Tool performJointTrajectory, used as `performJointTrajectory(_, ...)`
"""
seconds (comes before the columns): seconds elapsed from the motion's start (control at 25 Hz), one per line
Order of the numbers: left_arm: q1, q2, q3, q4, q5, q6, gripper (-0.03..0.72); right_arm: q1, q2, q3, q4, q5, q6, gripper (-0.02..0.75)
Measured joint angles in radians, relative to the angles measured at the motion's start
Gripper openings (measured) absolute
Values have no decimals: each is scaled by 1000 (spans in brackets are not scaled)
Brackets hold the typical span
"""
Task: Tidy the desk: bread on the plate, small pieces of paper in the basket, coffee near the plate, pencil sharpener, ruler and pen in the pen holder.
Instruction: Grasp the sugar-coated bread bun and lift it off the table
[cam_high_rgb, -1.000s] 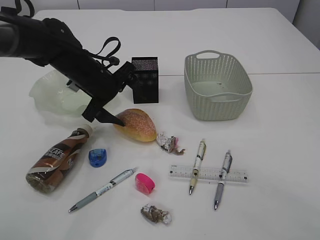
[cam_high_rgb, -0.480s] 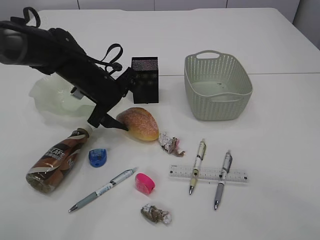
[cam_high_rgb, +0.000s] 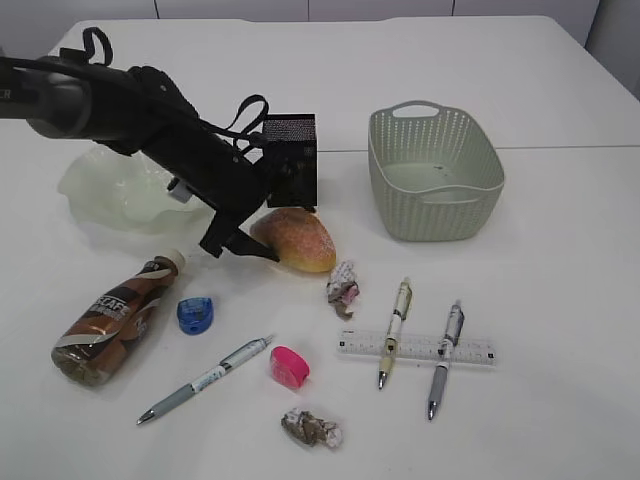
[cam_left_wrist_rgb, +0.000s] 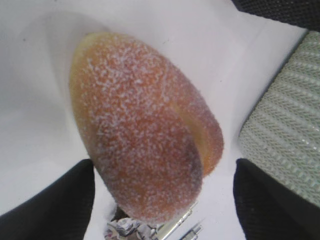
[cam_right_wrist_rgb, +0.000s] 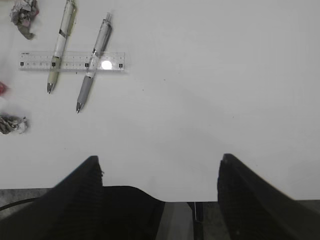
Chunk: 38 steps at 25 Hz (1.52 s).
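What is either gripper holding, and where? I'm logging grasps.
Nothing yet. The left gripper is open with the bread between its fingers; the right gripper is open and empty.

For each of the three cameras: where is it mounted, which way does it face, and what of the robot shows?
Exterior: raised in front of the desk, looking down at a slant; left arm shows.
Left wrist: on the left arm, facing the bread; open finger on each side.
Right wrist: above the desk, looking down; open fingers.
Shared: ruler in exterior and right wrist.
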Motion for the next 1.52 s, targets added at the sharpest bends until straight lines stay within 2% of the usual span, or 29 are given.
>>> performJointTrajectory(0.44,0,22,-6,-7,40,-12,234,0,0,0,0,1,0,527)
performJointTrajectory(0.52,0,22,-6,-8,50,-13,184,0,0,0,0,2,0,527)
performJointTrajectory(0.84,6,22,-6,-12,68,2,158,0,0,0,0,2,0,527)
performJointTrajectory(1.36,82,-14,-8,9,284,150,152,0,0,0,0,17,-10,527)
performJointTrajectory(1.52,100,-14,-58,16,382,201,152,0,0,0,0,21,-13,527)
